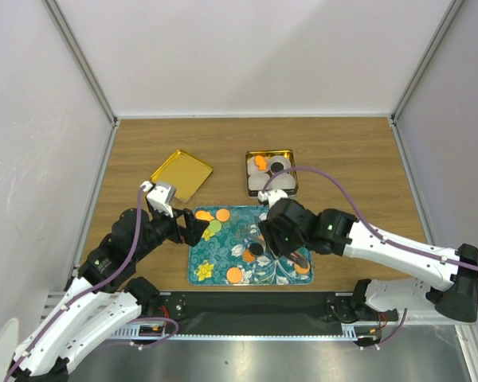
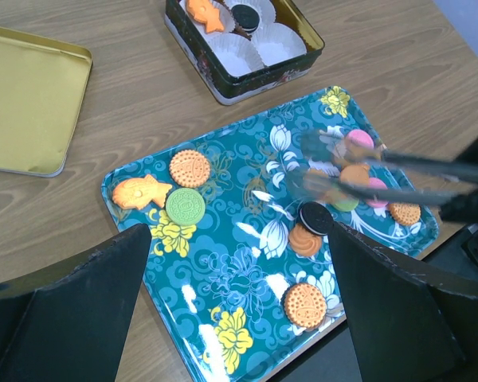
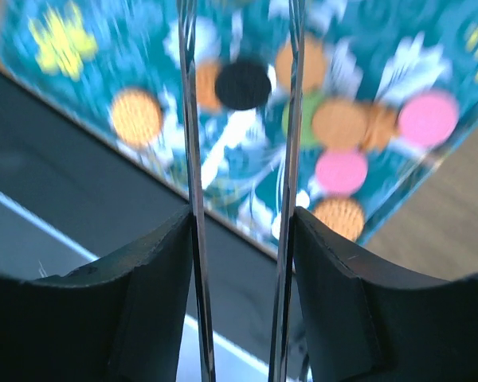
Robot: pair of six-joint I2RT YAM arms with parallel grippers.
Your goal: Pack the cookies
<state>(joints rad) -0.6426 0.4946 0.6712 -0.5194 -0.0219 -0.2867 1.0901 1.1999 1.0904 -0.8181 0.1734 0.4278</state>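
One black cookie (image 3: 243, 83) lies near right tool's (image 3: 240, 255) tongs (image 3: 190, 159).

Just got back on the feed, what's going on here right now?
The right gripper is clamped on metal tongs, whose open tips hover over a cluster of cookies at one end of the teal tray, nothing between them. The left gripper hangs open at the tray's opposite edge. The tin holds an orange cookie and a black cookie in paper cups; the rest lie on the tray.
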